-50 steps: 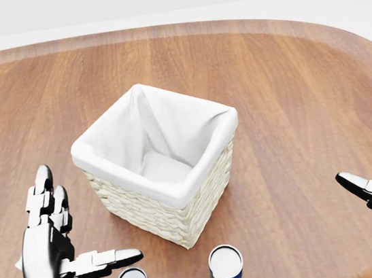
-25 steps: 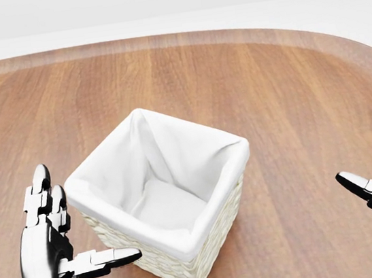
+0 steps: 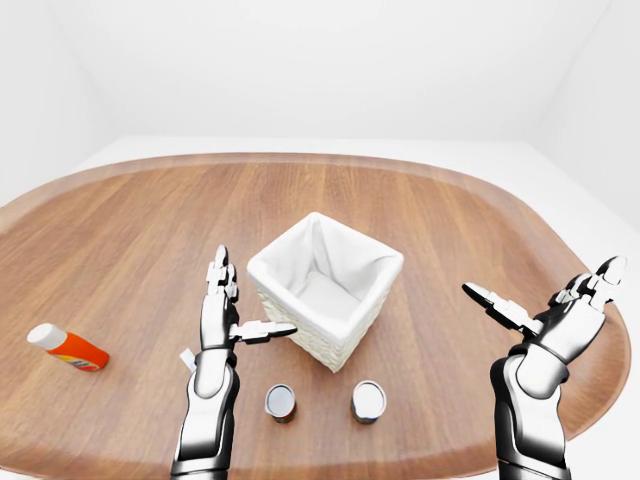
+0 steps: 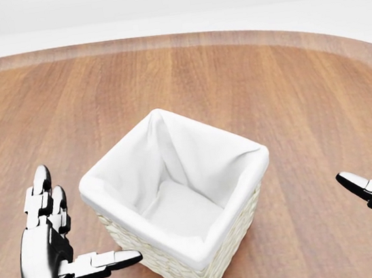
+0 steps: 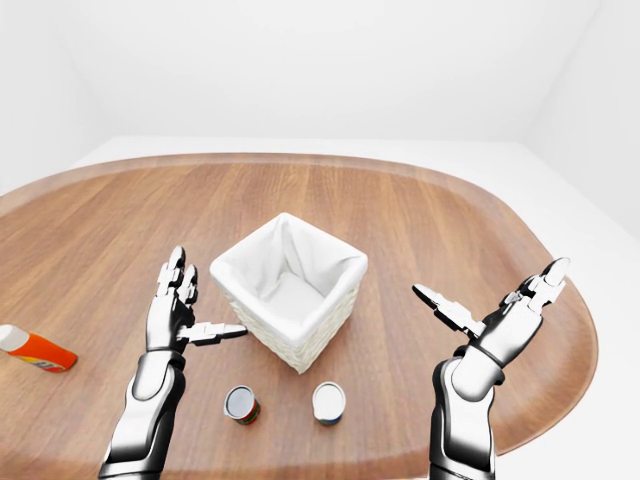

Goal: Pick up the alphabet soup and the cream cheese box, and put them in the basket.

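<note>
A wicker basket [image 3: 325, 290] with a white cloth lining stands near the middle of the wooden table; nothing lies inside it [image 4: 181, 208]. Below it in the left-eye view stand two upright cans, one red-labelled [image 3: 281, 402] and one blue-green [image 3: 368, 400]; I cannot tell which is the alphabet soup. A small white corner [image 3: 186, 357] peeks out beside my left forearm, and what it is I cannot tell. My left hand [image 3: 240, 305] is open just left of the basket, not touching it. My right hand [image 3: 545, 300] is open far to the right, holding nothing.
An orange bottle with a white cap [image 3: 68, 347] lies at the table's left side. The oval wooden table [image 3: 130, 230] has a raised rim and curves away close behind my right hand. White floor and walls surround it.
The head view has shifted: the basket slid lower and then slightly right, and both cans dropped out of its bottom edge. Both hands keep the same open pose.
</note>
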Robot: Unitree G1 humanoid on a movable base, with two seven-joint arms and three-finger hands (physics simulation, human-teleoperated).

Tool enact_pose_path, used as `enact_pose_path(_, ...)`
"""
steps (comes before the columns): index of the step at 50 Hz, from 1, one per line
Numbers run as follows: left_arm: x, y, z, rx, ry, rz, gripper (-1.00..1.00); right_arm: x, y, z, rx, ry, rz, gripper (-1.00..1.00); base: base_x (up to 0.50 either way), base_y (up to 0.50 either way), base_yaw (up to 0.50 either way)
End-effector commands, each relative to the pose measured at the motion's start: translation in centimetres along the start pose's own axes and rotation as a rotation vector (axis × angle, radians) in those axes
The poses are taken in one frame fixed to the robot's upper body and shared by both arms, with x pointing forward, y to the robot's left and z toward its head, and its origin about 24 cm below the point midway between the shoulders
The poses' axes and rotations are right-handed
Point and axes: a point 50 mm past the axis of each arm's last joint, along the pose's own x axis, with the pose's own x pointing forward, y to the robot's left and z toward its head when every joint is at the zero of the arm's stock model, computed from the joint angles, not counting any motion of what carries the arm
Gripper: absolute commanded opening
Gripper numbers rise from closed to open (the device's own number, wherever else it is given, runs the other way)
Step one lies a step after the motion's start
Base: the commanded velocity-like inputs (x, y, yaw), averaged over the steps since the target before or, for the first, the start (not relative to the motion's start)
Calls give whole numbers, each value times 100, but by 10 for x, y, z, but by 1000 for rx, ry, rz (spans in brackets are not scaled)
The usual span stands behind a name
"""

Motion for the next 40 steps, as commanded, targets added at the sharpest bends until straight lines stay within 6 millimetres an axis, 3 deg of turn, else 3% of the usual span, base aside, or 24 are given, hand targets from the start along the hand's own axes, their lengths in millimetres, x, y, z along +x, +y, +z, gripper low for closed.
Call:
enact_pose_path(1, -1, -1, 0, -1, 4, -5, 100, 0, 0, -1, 0, -1, -1, 100, 21, 2, 0)
enact_pose_path(25, -5, 7, 0, 25, 40, 9, 100, 1, 2, -3, -5, 6, 4, 100, 11, 1, 0)
enact_pose_path(26, -3, 13, -5, 109, 46, 86, 100, 2, 2, -3, -7, 8, 6, 100, 0, 0, 0)
enact_pose_path(40, -12, 25, 3, 271, 42, 113, 100, 3, 2, -4, -5, 13, 4, 100, 0, 0, 0)
